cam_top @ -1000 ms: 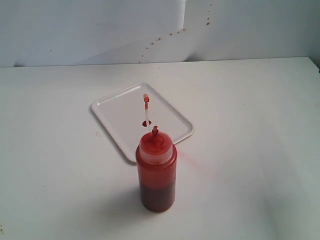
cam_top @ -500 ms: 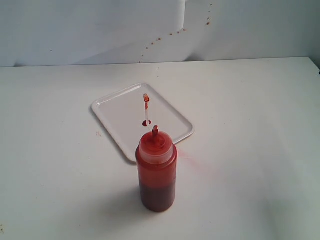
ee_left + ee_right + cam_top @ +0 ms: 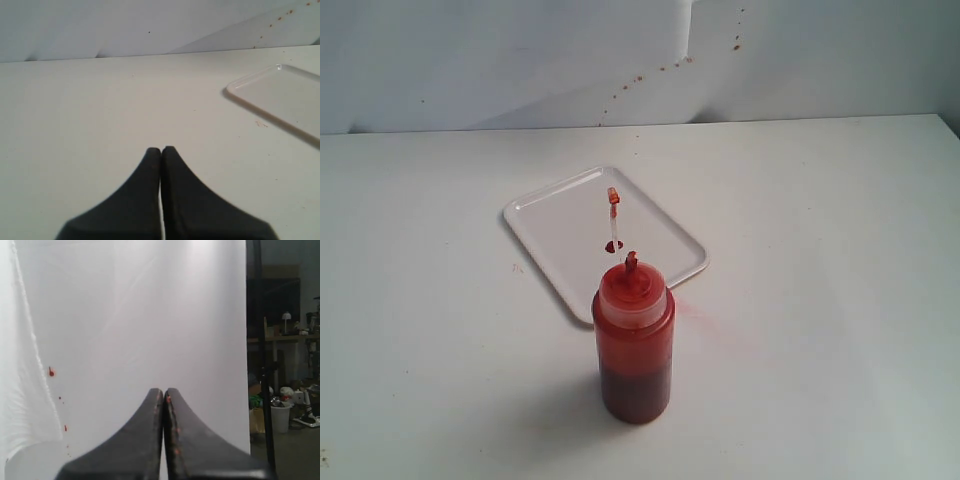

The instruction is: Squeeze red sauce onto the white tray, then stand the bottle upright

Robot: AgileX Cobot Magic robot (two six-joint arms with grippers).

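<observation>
Standing upright on the white table (image 3: pixel 840 300) nearest the exterior camera, the bottle (image 3: pixel 633 345) is touched by neither arm, its nozzle bare and its small cap (image 3: pixel 613 196) poking up on the thin strap. Just behind it lies the white tray (image 3: pixel 555 225), set at an angle, with a small blob of red sauce (image 3: pixel 613 246) near its middle; a faint pink smear (image 3: pixel 695 315) marks the table beside the tray's near corner. Judged from this, both steps look done, and the next move seems to call for little more than keeping the arms clear of the bottle. Farther back, the backdrop (image 3: pixel 520 60) carries a scatter of red specks. The exterior view shows no gripper at all; the wrist views supply that. The left gripper (image 3: pixel 161 150) has its jaws pressed together and empty, low over the table with a corner of the tray off to one side. The right gripper (image 3: pixel 163 391), likewise closed on nothing, its fingers (image 3: pixel 185 440) flecked red, faces the backdrop and sees neither bottle nor tray.
</observation>
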